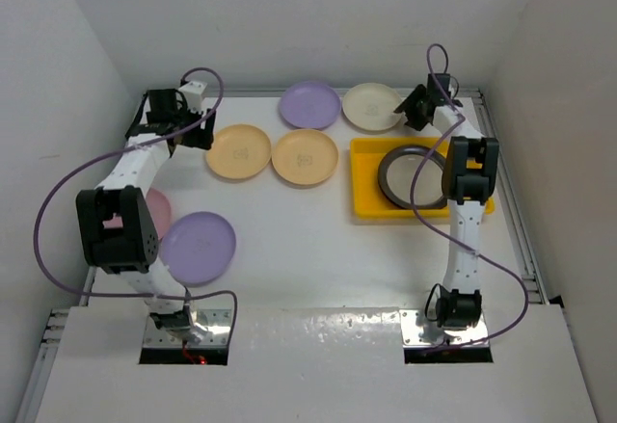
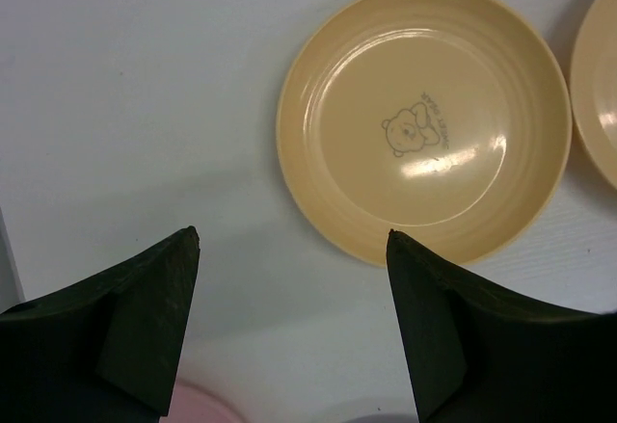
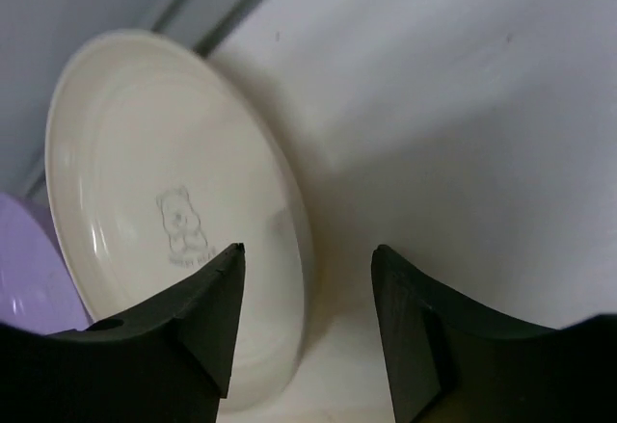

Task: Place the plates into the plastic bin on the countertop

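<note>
My left claw (image 2: pixel 289 319) is released and empty, held over the flat white countertop (image 1: pixel 289 235) just beside the left-hand round pale orange plate (image 2: pixel 424 124). My right claw (image 3: pixel 308 322) is likewise spread, and the rim of the round cream plate (image 3: pixel 164 201) lies between its fingers. Whether they touch the rim cannot be told. At the right, the shallow rectangular bright yellow plastic bin (image 1: pixel 364 197) holds one dark-rimmed round plate (image 1: pixel 400 177).

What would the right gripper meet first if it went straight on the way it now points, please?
Probably the rim of the cream plate, which lies between the open fingers of the right gripper, with bare countertop just beside it; depth is unclear.
</note>
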You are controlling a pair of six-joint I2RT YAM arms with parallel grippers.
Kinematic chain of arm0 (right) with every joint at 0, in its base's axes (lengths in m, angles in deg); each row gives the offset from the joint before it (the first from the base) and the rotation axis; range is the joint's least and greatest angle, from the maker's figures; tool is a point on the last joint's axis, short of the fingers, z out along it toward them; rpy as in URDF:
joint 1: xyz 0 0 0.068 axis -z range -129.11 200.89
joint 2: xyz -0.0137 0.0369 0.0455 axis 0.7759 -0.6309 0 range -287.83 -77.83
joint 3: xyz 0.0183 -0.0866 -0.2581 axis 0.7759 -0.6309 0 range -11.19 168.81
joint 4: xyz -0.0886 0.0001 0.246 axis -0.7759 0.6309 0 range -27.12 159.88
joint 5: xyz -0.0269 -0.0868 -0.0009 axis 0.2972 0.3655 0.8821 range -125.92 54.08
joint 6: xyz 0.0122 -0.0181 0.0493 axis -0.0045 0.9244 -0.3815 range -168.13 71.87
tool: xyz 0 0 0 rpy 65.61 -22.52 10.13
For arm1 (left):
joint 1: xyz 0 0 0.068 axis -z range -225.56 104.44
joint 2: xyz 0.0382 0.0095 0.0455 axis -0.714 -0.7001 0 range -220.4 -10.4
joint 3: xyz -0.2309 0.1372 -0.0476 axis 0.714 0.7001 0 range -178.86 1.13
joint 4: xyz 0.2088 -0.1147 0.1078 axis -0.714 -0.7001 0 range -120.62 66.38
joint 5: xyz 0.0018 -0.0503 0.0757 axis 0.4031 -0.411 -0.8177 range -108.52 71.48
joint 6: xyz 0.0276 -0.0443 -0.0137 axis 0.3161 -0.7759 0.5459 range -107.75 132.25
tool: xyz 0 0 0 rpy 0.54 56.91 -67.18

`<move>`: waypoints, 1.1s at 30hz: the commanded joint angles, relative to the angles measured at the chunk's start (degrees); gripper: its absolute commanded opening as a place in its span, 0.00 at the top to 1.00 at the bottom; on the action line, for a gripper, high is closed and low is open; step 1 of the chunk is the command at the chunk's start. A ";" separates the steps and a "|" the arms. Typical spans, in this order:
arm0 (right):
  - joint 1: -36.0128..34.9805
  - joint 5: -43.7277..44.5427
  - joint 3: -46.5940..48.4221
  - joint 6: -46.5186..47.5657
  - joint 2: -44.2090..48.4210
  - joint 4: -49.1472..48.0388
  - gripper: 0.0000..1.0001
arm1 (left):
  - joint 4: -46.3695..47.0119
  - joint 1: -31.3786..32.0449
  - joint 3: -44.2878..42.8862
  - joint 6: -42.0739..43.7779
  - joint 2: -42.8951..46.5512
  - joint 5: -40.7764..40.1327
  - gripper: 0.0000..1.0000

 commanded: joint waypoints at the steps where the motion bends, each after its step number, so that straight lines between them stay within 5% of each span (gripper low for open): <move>1: -1.59 1.76 5.53 -2.83 -0.97 -4.60 0.46 | 0.36 -0.41 -4.56 -0.44 -3.31 -0.11 0.20; 8: -3.44 16.95 0.00 -7.75 -1.06 -3.74 0.71 | -0.17 -2.08 -10.29 -0.97 -9.21 2.35 0.19; 14: -3.53 20.13 3.26 -10.48 -3.44 -1.95 0.72 | -0.17 -3.83 -11.61 -1.50 -10.53 5.42 0.19; 17: -3.44 20.66 3.25 -11.53 -4.14 -1.88 1.00 | -0.17 -3.84 -11.61 -1.50 -10.53 6.04 0.19; 26: -3.27 18.91 -0.87 -6.44 11.03 -10.74 1.00 | -0.78 -3.75 -11.79 0.25 -11.23 9.73 0.19; 33: 0.16 10.20 -16.39 1.79 31.08 -8.75 1.00 | -7.03 2.04 -30.12 -0.88 -21.94 13.76 0.22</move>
